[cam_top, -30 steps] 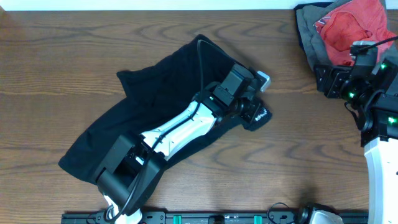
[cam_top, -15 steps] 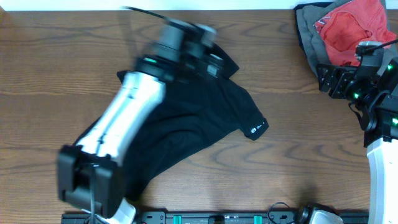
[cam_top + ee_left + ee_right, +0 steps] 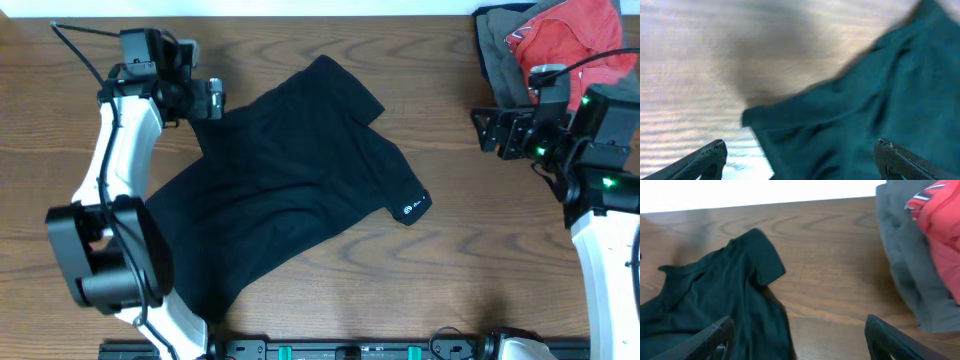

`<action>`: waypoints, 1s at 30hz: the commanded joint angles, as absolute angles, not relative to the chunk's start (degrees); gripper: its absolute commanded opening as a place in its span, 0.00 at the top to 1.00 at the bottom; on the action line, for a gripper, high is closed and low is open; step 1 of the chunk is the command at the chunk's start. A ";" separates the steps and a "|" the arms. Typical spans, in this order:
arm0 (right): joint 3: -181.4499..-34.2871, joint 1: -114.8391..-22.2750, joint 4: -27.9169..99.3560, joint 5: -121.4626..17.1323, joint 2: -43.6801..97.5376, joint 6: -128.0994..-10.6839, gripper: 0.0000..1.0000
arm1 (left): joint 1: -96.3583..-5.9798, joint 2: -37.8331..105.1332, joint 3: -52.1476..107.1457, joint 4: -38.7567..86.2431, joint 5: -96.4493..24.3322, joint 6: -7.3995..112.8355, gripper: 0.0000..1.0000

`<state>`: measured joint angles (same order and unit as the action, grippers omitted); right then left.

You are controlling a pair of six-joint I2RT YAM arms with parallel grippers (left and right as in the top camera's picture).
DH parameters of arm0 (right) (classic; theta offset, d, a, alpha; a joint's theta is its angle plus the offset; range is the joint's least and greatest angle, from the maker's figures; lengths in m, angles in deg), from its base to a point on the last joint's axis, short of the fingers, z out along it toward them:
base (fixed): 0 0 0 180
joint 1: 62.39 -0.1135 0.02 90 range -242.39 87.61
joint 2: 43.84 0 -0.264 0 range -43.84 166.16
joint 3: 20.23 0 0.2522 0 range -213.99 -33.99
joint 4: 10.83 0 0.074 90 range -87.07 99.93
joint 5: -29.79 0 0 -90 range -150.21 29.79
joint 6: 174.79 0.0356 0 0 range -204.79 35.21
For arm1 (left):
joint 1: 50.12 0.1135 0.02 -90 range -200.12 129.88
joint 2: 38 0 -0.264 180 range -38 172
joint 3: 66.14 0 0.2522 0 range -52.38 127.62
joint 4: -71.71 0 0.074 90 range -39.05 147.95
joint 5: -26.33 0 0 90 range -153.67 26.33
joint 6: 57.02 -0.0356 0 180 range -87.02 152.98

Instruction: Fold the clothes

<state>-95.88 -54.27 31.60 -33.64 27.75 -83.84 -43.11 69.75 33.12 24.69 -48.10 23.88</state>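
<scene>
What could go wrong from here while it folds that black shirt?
The black T-shirt lies rumpled and askew, so a fold may come out crooked. The left jaws stand open by one corner and might grab only one layer, or miss. The right jaws hover near the red garment and grey garment and could snag them.

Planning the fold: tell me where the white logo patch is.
Overhead, the white logo patch lies on the black T-shirt's sleeve tip, toward the robot's right.

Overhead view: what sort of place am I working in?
Probably a robot test bench: wooden table, black T-shirt laid out, red garment heaped on a grey garment at the corner.
</scene>
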 commanded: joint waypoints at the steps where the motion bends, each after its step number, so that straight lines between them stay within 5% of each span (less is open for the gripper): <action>1: -97.19 -55.26 31.91 -33.42 28.08 -85.08 0.19 | -41.52 73.33 33.18 23.89 -51.38 22.02 0.05; 11: -97.19 -55.30 32.32 -33.40 28.08 -85.08 0.23 | -39.55 81.55 33.18 24.21 -50.68 17.08 0.05; 18: -97.19 -55.30 32.34 -33.42 28.08 -85.08 0.29 | -39.71 85.72 33.18 29.24 -50.68 16.03 0.17; 22: -97.19 -55.30 32.34 -33.42 28.08 -85.08 0.34 | -39.71 86.36 33.18 31.12 -50.68 16.07 0.39; 27: -97.19 -55.37 32.26 -33.93 28.08 -85.06 0.39 | -39.71 86.31 33.18 32.15 -50.55 16.07 0.85; 30: -97.19 -55.72 32.23 -34.54 28.27 -85.04 0.42 | -39.92 86.29 33.20 33.55 -48.95 16.05 0.94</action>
<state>-95.88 -54.71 32.26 -33.97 27.90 -84.47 -39.73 85.35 33.12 32.61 -50.16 16.45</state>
